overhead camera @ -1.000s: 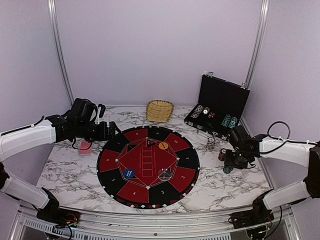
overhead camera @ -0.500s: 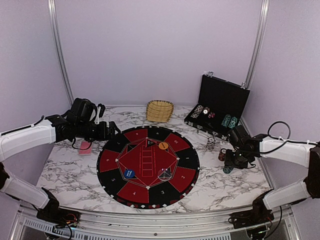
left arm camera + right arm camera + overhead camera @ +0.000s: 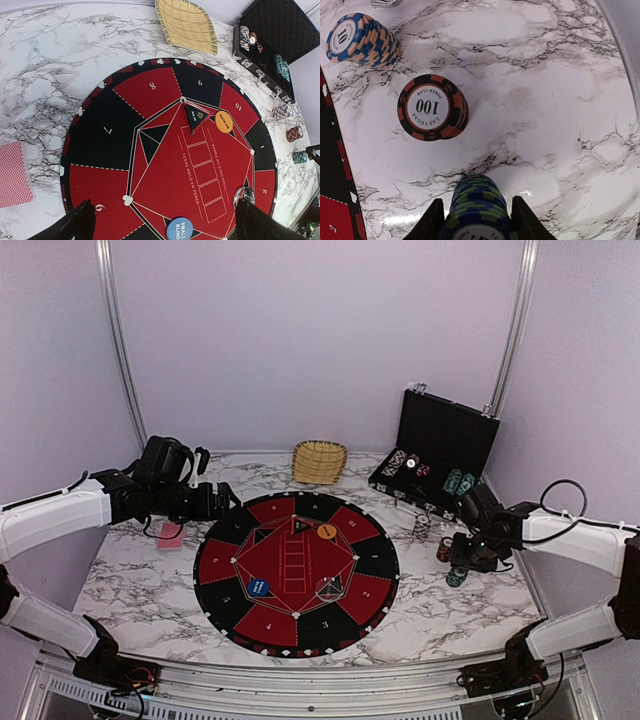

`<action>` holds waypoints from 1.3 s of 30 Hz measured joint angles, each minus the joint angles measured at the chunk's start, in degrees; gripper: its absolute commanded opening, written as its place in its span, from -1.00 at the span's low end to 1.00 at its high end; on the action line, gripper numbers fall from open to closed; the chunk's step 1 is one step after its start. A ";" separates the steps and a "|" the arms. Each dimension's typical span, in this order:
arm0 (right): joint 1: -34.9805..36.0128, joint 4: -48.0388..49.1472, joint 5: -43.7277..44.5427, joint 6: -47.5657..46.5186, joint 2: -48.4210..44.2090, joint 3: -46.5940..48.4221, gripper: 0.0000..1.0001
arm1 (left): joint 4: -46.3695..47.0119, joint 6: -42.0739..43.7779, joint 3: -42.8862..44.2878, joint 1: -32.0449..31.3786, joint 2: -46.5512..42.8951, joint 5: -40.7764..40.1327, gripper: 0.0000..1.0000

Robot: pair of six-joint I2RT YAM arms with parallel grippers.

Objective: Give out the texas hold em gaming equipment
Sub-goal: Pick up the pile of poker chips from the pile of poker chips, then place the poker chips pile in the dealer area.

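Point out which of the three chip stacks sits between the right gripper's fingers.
The green-and-blue stack, flanked by both fingers; the black-and-orange 100 stack and blue-and-peach 10 stack stand free beyond it.

Back wall (image 3: 320, 340): plain pale lilac, flat and unbroken, filling the upper view.
Side walls (image 3: 50, 370): same lilac, closing in at left and right.
Corner posts (image 3: 118, 340): slim aluminium uprights, one at each back corner.
Table (image 3: 450, 615): white marble-look top, grey-black veins running everywhere.
Front rail (image 3: 300, 690): metal extrusion along the near edge.
Light: soft and even, with one small bright glint (image 3: 526, 192) on the marble.
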 measured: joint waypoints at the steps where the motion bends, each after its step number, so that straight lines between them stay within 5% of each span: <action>1: 0.11 -0.26 0.07 0.00 0.00 0.22 -0.24 | 0.00 0.00 0.00 0.00 0.00 0.00 0.98; 39: 11.37 -4.20 1.25 2.34 1.88 7.61 -0.26 | 0.00 -0.13 -0.13 0.70 -0.31 0.07 0.98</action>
